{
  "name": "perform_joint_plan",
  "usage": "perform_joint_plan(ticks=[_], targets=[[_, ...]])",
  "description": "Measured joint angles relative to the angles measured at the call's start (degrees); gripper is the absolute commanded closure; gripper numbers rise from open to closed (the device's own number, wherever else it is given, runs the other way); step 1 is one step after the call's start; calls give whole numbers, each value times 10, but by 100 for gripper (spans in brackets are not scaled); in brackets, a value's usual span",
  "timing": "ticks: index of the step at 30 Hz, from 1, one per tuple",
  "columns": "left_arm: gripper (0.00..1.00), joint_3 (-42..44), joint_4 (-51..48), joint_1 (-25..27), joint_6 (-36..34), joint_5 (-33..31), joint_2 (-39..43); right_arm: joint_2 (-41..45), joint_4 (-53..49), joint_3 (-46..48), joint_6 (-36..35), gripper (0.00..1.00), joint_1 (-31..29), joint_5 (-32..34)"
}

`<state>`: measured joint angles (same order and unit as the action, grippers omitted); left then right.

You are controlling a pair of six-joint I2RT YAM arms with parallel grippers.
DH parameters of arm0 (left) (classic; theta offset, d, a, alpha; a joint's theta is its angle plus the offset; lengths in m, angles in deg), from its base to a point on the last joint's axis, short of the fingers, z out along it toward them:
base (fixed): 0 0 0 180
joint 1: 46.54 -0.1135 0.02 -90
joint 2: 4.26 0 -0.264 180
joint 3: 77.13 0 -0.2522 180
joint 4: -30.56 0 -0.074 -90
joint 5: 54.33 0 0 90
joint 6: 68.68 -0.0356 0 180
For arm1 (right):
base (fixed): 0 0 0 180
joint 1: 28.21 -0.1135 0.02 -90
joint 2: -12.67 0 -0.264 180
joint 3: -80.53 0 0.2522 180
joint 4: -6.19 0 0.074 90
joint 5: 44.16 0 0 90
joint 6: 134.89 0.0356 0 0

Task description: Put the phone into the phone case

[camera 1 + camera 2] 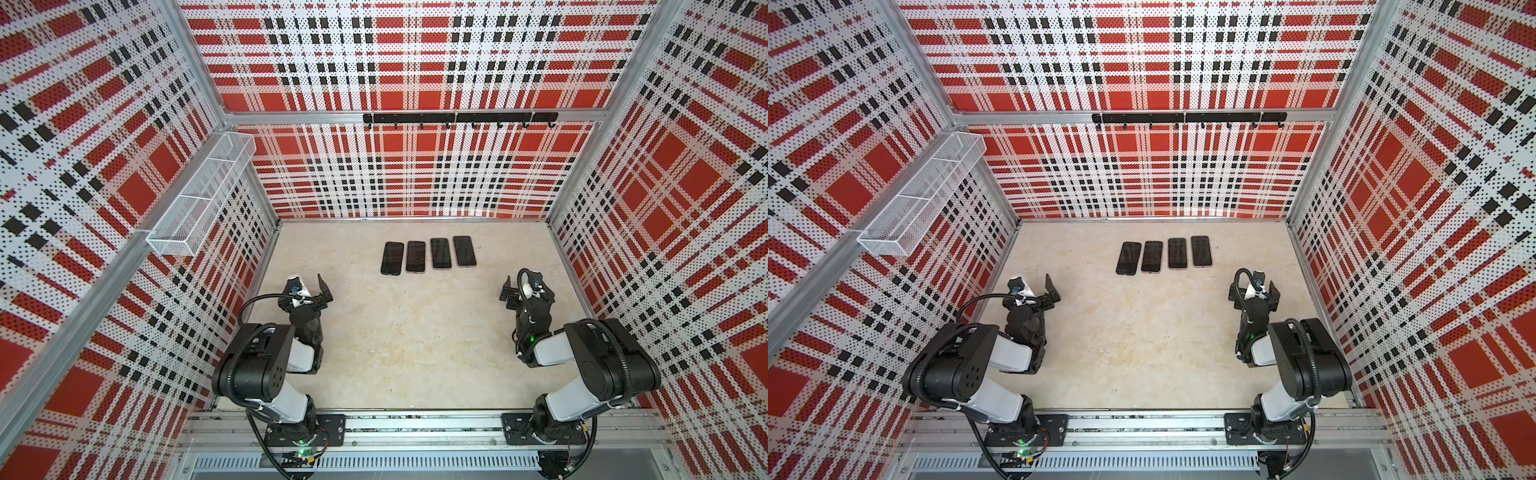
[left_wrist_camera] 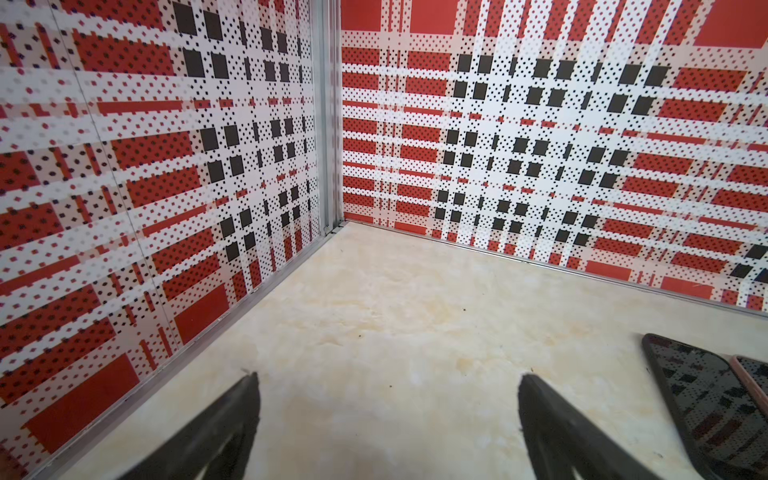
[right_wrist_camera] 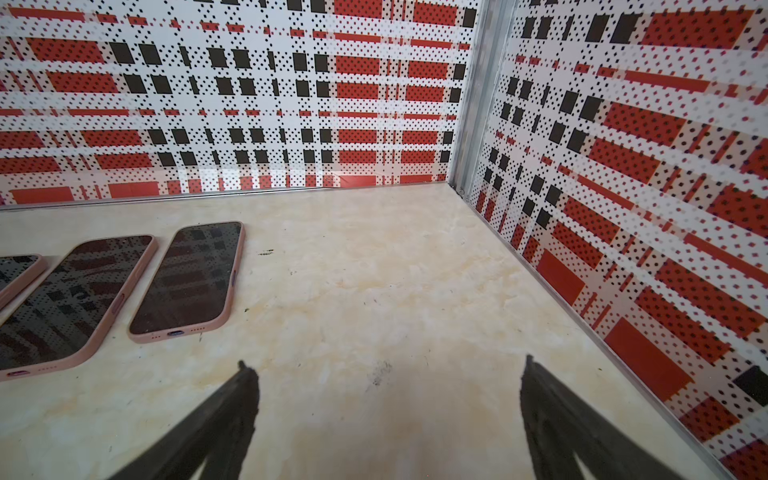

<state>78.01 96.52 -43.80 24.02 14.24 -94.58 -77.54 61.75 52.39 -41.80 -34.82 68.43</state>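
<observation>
Several dark-screened phones lie face up in a row at the back middle of the table (image 1: 415, 332) in both top views, from the leftmost phone (image 1: 392, 258) (image 1: 1128, 258) to the rightmost phone (image 1: 464, 251) (image 1: 1201, 250). In the right wrist view the rightmost phone (image 3: 189, 278) and its neighbour (image 3: 70, 299) each sit in a pink phone case (image 3: 224, 320). The leftmost phone (image 2: 706, 399) has a dark rim. My left gripper (image 1: 309, 286) (image 2: 388, 376) is open over bare table, short of the row and to its left. My right gripper (image 1: 525, 286) (image 3: 385, 361) is open over bare table to its right.
Red, white and black plaid walls close in the table on three sides. A white wire basket (image 1: 199, 195) hangs on the left wall and a black hook rail (image 1: 457, 117) on the back wall. Both arm bases stand on the front rail (image 1: 415, 428).
</observation>
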Motion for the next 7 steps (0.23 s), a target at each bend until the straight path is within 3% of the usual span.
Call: perform_joint_plan(ticks=[7], targets=[[2,0,0,0,0,0,0,0,0,0,2,0,0,2]])
